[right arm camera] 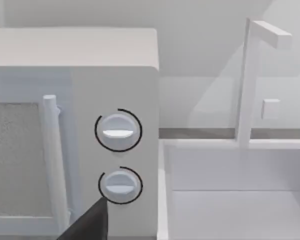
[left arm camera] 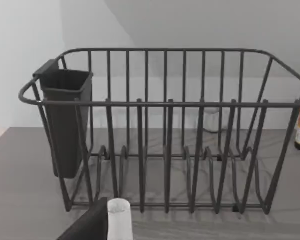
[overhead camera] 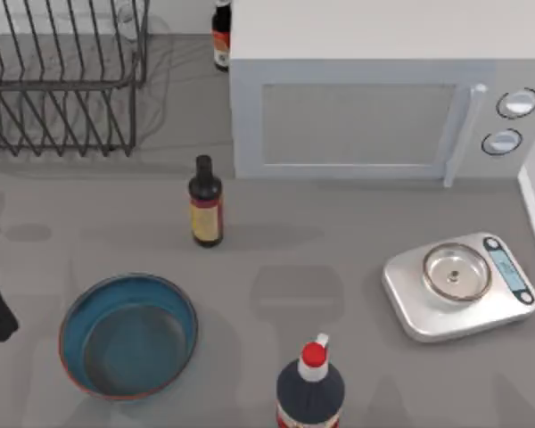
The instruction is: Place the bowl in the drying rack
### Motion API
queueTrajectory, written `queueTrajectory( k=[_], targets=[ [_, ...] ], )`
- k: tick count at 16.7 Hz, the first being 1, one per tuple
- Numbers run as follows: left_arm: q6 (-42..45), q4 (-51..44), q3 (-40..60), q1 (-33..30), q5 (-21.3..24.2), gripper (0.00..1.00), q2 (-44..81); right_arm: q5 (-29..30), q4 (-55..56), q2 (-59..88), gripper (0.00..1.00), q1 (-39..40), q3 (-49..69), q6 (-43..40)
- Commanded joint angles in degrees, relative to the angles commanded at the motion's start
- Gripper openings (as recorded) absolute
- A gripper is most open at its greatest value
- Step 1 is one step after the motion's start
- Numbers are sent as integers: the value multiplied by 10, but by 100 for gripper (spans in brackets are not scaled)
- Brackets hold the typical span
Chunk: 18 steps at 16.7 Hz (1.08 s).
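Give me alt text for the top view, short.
A blue bowl sits empty on the grey table at front left, apart from the wire drying rack at back left. A dark bottle stands between them; a microwave, a scale and a red-capped bottle stand to the right.

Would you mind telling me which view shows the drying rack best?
The left wrist view: the whole drying rack faces the camera, tines, barred sides and side cup all visible. The top view cuts it off at its upper-left corner. The right wrist view faces the microwave instead.
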Motion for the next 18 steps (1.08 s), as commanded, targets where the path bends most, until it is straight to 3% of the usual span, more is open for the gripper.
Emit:
queueTrajectory(
  k=[4, 8, 18],
  targets=[
    [-10, -17, 18, -11, 0, 100, 18, 0, 0, 0, 100, 0, 0, 0],
    [-64, -106, 123, -64, 1, 100, 128, 0, 0, 0, 100, 0, 0, 0],
    [-265, -476, 521, -273, -2, 100, 688, 0, 0, 0, 100, 0, 0, 0]
  ],
)
